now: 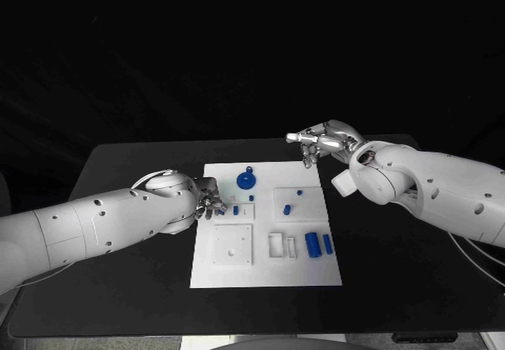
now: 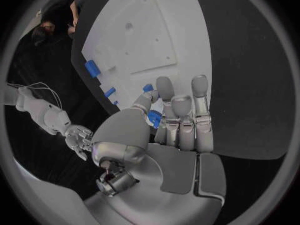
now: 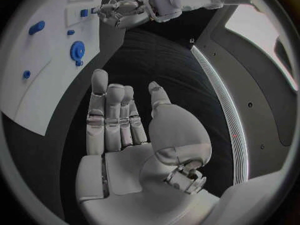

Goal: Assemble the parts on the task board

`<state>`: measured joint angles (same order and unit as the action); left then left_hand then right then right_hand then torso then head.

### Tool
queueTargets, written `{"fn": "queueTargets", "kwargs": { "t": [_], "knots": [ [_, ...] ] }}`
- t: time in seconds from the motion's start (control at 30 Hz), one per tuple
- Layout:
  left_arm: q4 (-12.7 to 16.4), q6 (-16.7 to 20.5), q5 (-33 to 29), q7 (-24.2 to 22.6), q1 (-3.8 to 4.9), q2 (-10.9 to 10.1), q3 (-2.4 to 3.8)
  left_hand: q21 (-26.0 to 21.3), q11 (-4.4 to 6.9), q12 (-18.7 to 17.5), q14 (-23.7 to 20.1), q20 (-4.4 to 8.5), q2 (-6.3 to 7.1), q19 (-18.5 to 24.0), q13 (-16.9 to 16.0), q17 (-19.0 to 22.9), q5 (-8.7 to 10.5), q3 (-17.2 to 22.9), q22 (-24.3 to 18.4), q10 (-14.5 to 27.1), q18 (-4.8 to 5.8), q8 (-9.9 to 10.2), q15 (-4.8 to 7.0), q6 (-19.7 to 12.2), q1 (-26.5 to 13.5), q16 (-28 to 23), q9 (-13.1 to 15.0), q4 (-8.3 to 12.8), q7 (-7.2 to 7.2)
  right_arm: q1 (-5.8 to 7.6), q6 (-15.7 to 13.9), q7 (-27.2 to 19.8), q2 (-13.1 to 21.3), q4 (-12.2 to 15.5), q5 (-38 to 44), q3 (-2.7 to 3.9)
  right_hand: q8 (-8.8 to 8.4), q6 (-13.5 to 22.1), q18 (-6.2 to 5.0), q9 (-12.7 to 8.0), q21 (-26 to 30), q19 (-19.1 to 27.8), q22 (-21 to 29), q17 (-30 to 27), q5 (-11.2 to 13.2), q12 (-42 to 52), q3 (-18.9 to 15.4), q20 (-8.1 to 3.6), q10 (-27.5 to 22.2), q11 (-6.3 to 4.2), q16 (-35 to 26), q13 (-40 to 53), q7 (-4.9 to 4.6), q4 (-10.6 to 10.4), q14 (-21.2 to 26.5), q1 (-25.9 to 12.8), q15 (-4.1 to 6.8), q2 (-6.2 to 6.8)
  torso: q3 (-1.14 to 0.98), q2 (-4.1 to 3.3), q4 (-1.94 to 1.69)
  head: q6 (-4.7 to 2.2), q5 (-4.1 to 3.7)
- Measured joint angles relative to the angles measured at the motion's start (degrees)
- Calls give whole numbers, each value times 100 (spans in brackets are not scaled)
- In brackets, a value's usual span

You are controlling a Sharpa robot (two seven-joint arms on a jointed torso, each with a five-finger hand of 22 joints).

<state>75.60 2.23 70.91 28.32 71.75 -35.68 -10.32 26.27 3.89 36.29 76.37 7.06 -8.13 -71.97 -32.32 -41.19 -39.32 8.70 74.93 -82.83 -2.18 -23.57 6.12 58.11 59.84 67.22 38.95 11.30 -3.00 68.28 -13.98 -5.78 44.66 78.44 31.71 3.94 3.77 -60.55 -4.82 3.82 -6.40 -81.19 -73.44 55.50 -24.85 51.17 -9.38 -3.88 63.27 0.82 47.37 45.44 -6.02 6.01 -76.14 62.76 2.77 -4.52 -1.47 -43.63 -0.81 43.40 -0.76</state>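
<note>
The white task board (image 1: 268,270) lies mid-table. My left hand (image 1: 209,203) hovers at the board's left edge and pinches a small blue part (image 2: 154,118) between thumb and finger, just above the board. My right hand (image 1: 321,141) hangs over the board's far right corner with its fingers (image 3: 109,115) straight and apart, holding nothing. Lying on the board are a round blue part (image 1: 247,180), a small blue peg (image 1: 299,192), a short blue part (image 1: 286,209), a large blue block (image 1: 312,243) and a slim blue bar (image 1: 328,243).
A raised white square plate (image 1: 233,244) sits at the board's near left, with narrow white slots (image 1: 276,246) beside it. The black table (image 1: 126,292) runs wide on both sides of the board. My right forearm (image 1: 421,186) crosses the table's right side.
</note>
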Motion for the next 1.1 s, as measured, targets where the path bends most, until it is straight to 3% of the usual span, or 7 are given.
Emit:
{"fn": "queueTargets", "kwargs": {
  "t": [1.1],
  "knots": [
    [-118,7,1,-82,-45,58,3,0,-4,-24,21,21,36,-21,-4,2,14,39,-2,-1,0,1,21,-9,-36,0,20,-6,16,0,6,4,-9,-9,2,0,0,-26,0,0,27,0,-41,1,0,0,0,0,0,0,0,1,25,0,0,0,0,0,-2,3,1,-7,-23]
  ]
}}
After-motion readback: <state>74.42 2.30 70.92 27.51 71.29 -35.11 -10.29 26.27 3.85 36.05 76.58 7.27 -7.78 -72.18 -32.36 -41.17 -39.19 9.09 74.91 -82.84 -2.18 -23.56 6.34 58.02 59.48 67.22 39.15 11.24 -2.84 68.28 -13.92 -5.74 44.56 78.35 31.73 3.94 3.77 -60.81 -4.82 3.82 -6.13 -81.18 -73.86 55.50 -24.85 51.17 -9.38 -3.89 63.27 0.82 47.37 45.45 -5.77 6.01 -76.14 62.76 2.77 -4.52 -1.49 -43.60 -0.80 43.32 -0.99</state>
